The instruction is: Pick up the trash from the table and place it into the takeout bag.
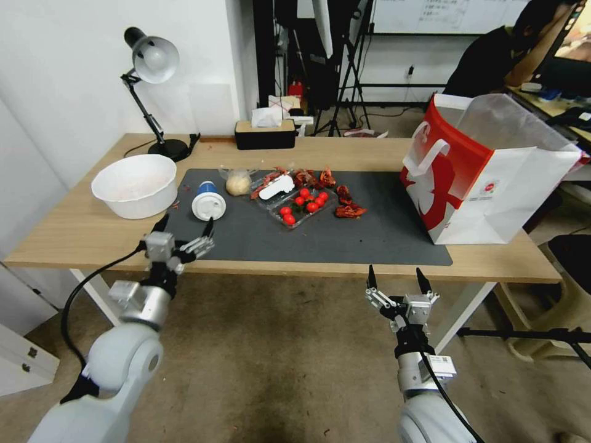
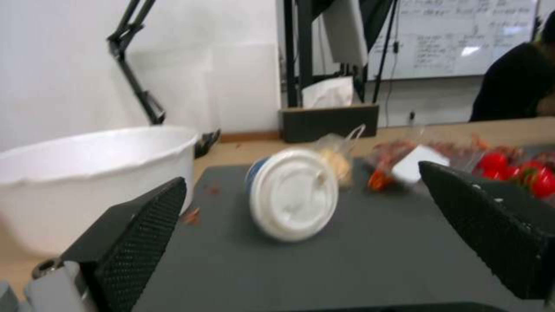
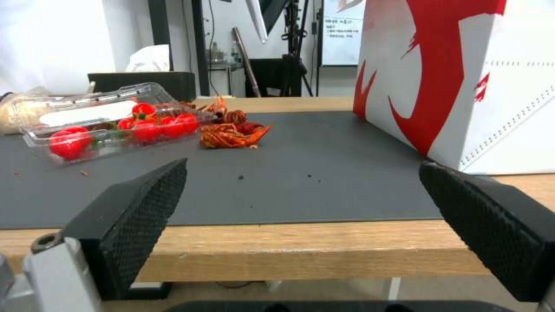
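On the table (image 1: 74,234), a blue cup with a white lid (image 1: 207,202) lies on its side at the left end of the dark mat (image 1: 345,240), lid toward me. Behind it sits a bagged bun (image 1: 238,182). A clear box of red tomatoes (image 1: 301,206) and red shell scraps (image 1: 346,203) lie mid-mat. The takeout bag (image 1: 486,178) stands open at the right end. My left gripper (image 1: 184,231) hovers open over the table's front edge, just short of the cup (image 2: 292,193), which lies beyond its fingers (image 2: 138,242). My right gripper (image 1: 398,278) is open, slightly above table height and in front of the table edge (image 3: 289,247), facing the mat, with the bag (image 3: 462,78) off to the right.
A large white bowl (image 1: 135,184) stands left of the cup, close to my left gripper. A desk lamp (image 1: 151,67) and a black tissue box (image 1: 266,132) are along the back edge. A person sits behind the bag at the far right.
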Controlling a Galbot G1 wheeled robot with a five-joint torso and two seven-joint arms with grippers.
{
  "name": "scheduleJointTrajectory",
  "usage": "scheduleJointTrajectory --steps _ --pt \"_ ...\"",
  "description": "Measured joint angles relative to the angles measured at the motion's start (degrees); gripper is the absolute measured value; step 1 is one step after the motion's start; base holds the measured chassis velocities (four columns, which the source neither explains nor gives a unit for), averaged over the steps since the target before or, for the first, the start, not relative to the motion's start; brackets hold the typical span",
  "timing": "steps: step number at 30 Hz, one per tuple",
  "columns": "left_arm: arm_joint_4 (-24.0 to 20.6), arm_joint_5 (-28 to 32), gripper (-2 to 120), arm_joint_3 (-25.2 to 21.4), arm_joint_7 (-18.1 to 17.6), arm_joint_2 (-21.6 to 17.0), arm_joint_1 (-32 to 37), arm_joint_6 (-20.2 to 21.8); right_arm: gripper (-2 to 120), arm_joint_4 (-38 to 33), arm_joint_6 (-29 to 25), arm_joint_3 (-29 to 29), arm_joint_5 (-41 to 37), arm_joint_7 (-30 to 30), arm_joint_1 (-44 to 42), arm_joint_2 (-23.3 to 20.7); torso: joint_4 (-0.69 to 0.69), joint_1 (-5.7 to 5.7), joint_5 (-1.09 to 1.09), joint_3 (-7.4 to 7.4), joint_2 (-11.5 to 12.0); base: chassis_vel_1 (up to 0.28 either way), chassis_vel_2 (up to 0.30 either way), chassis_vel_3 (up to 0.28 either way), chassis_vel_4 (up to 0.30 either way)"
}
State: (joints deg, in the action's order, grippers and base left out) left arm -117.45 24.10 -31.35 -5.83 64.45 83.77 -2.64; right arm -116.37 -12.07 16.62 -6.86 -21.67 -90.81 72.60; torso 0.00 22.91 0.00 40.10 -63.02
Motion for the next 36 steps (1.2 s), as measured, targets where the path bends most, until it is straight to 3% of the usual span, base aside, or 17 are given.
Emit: scheduleJointTrajectory --steps 13,22,32,36 --pt "0.94 -3.81 100 -3.21 0.06 2.33 8.38 -6.85 100 -0.08 -0.07 -0.02 0.02 -0.16 -0.15 0.12 0.0 0.0 0.01 0.0 0.0 0.0 0.0 0.0 0.0" --pt "2.06 -4.98 100 -2.64 -0.05 2.93 10.55 -10.04 100 -0.09 -0.06 -0.04 0.02 -0.23 -0.17 0.07 0.0 0.01 0.0 0.0 0.0 0.0 0.0 0.0 0.0" --pt "2.53 -5.2 100 -2.03 0.01 2.91 10.15 -10.01 100 0.1 -0.14 -0.12 0.01 -0.3 -0.2 0.2 0.0 0.01 0.0 0.0 0.0 0.0 0.0 0.0 0.0" --pt "2.04 -5.06 100 -0.95 0.03 2.37 8.39 -7.85 100 0.21 -0.17 -0.16 0.02 -0.32 -0.15 0.31 0.0 0.01 0.01 0.01 0.0 0.0 0.0 0.0 0.0"
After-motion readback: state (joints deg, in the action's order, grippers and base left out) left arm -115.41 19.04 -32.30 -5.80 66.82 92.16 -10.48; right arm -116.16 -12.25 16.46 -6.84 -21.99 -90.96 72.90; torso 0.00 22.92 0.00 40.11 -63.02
